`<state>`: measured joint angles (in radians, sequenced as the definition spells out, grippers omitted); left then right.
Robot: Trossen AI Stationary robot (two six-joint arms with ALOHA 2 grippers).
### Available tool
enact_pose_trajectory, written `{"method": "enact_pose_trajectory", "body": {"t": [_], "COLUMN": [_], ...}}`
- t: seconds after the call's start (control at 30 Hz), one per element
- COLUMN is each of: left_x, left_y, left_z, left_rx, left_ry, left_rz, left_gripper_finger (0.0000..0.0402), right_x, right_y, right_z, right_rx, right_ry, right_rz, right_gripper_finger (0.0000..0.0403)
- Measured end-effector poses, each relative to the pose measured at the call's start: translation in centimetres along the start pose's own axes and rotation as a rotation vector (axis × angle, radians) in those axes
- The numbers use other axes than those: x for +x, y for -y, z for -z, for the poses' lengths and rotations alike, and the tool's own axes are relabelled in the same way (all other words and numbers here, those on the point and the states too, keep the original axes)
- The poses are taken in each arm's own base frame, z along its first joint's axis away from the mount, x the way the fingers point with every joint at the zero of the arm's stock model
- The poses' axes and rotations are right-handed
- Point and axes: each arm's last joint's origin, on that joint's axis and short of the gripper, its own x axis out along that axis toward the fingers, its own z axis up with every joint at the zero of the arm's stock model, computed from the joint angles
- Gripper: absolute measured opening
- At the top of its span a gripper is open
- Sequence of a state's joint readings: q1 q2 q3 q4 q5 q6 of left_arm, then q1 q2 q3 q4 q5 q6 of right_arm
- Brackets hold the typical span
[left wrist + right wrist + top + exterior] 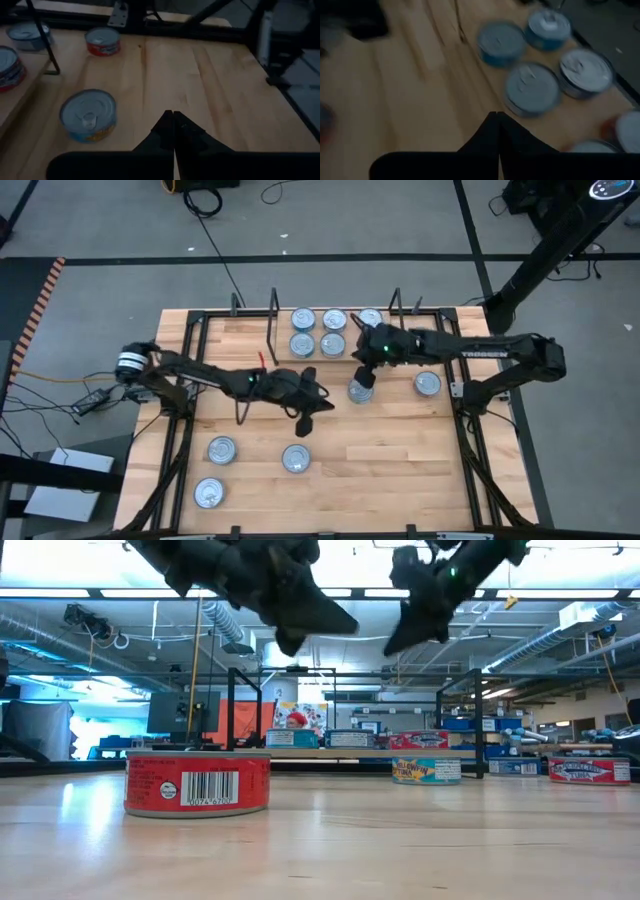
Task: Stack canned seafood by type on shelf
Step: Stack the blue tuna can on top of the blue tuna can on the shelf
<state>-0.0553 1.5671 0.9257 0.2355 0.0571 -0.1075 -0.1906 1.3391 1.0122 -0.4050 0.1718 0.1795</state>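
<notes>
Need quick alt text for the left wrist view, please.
The left gripper, shut and empty, hangs over bare wooden table. Nearby stand a silver-lidded can with blue-and-yellow label and a red-labelled can.

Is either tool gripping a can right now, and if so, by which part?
Nothing is held. The left tool and the right tool are both shut with their tips pressed together and no flat round silver-lidded tin between them.
</notes>
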Motion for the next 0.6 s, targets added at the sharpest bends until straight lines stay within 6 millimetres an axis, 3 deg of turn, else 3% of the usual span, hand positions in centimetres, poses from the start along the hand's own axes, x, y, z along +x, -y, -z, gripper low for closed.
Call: {"method": "enact_pose_trajectory", "body": {"t": [0.23, 0.5, 0.6], "left_x": [-3.3, -3.7, -4.3], "left_y": [-1.8, -3.2, -3.2], "left_z": [-1.5, 0.2, 0.5], "left_rx": [0.018, 0.072, 0.061], "left_ry": [-0.039, -0.203, -0.252], "left_rz": [0.135, 0.17, 0.171], "left_gripper_finger": [0.0, 0.0, 0.0], "right_x": [-0.2, 2.4, 2.4], "right_y": [-5.8, -11.9, -13.2], "right_z": [-0.2, 1.8, 2.5], "right_rx": [0.103, 0.101, 0.069], "right_ry": [0.18, 0.238, 0.23], "right_rz": [-0.026, -0.105, -0.139], "right_gripper_finger": [0.0002, 0.0003, 0.0002]}}
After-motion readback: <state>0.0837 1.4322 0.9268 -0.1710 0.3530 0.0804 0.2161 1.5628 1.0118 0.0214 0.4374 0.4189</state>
